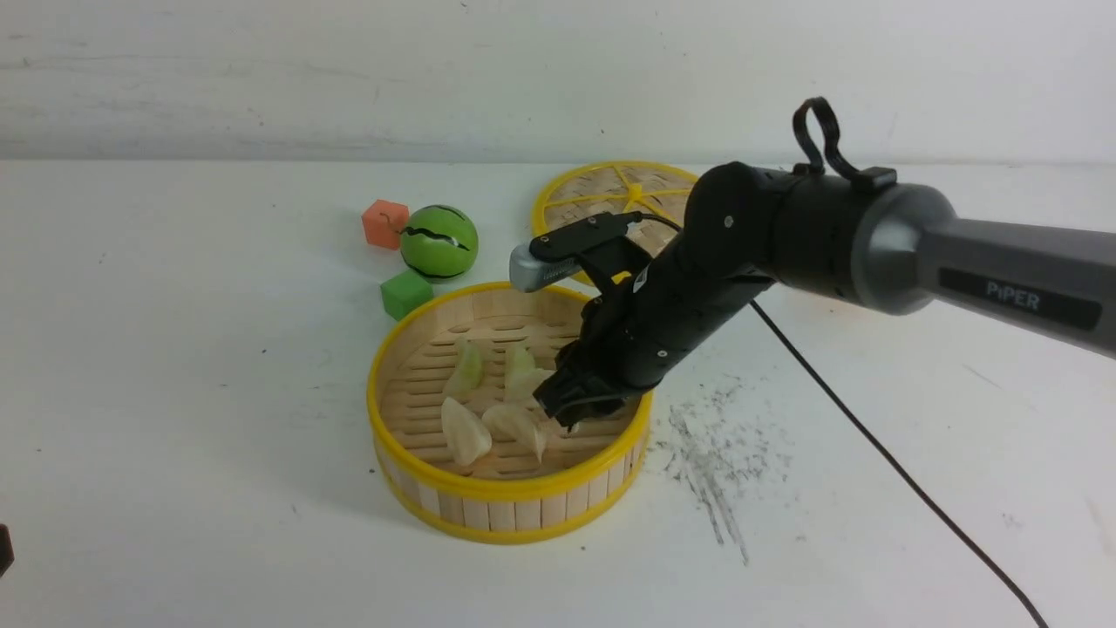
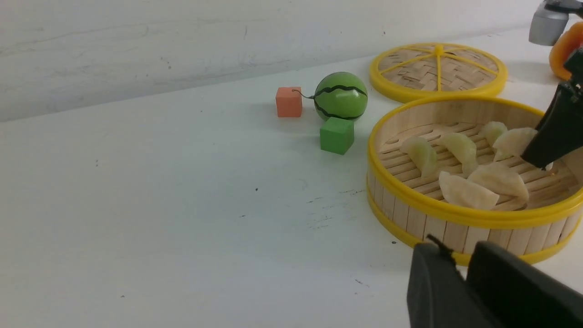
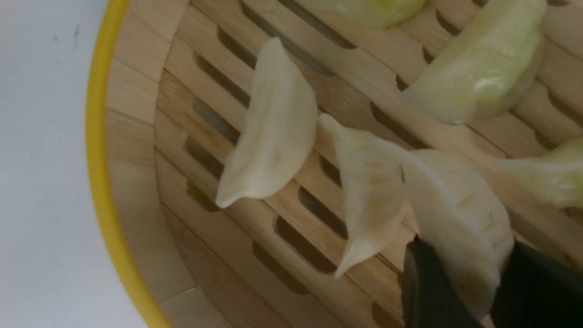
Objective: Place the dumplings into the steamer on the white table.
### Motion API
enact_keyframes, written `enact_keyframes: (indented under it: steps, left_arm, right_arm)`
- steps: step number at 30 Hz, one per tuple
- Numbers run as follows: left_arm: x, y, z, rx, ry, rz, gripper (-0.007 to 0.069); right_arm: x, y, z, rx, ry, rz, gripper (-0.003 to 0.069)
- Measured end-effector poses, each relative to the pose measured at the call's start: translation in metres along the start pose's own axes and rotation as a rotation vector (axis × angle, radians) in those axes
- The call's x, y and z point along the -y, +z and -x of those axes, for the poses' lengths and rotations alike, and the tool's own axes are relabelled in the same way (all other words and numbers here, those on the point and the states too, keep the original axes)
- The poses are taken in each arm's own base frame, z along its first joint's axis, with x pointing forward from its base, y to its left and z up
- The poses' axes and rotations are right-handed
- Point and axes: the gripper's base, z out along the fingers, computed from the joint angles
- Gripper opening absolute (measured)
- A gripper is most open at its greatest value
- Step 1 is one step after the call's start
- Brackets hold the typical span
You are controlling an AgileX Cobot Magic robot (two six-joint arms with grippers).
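- We see the broad white table [image 1: 174, 436], scuffed with dark grey marks [image 1: 711, 453]; on it stands the round bamboo steamer with a wooden-slat wall and yellow rims [image 1: 506, 515]
- All six small crescent dumplings [image 2: 467, 193] are inside the steamer; three are pale green, three cream-white
- The right gripper [image 1: 565, 419] reaches down into the steamer; its black fingers [image 3: 423, 291] press both sides of one cream-white dumpling [image 3: 455, 218], holding it
- The right arm's grey link reads "PiPER" [image 1: 1011, 296]
- The left gripper [image 2: 462, 259] sits well left of the steamer; only a thin gap parts its fingers, nothing between them
- Behind the steamer lie a flat woven yellow-rimmed disc [image 1: 610, 196], an orange cube [image 1: 384, 223], a green striped watermelon ball [image 1: 438, 242] and a green cube [image 1: 405, 294]
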Motion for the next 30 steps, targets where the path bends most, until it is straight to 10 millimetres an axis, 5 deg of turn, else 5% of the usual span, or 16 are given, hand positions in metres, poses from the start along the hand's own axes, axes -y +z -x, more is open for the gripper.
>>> enact_keyframes:
  steps: [8, 14, 18, 22, 24, 26, 27, 30]
  left_arm:
    - [-0.001, -0.005, 0.001, 0.03, -0.006, 0.001, 0.0112]
    - [-0.002, -0.008, 0.001, 0.047, -0.01, 0.003, 0.0112]
    - [-0.002, -0.008, 0.001, 0.047, -0.01, 0.003, 0.0112]
    - [-0.002, -0.008, 0.001, 0.047, -0.01, 0.003, 0.0113]
    - [-0.002, -0.008, 0.001, 0.048, -0.01, 0.003, 0.0116]
    - [-0.002, -0.008, 0.001, 0.049, -0.01, 0.003, 0.012]
    - [-0.002, -0.008, 0.001, 0.049, -0.01, 0.003, 0.012]
    - [-0.001, -0.008, 0.002, 0.061, -0.01, -0.003, 0.0123]
  right_arm:
    - [0.001, 0.0, 0.0, -0.005, 0.001, -0.014, 0.0355]
    - [-0.002, -0.012, 0.007, -0.015, -0.03, -0.013, 0.0371]
    - [-0.011, -0.057, 0.027, 0.016, -0.113, -0.042, 0.0351]
    - [-0.022, -0.141, 0.046, 0.07, -0.231, -0.17, 0.025]
    - [-0.026, -0.172, 0.047, 0.088, -0.246, -0.224, 0.0204]
    - [-0.033, -0.229, 0.041, 0.126, -0.23, -0.328, 0.0119]
    - [-0.034, -0.233, 0.04, 0.128, -0.232, -0.336, 0.0112]
    - [-0.04, -0.29, 0.021, 0.166, -0.162, -0.456, 0.0008]
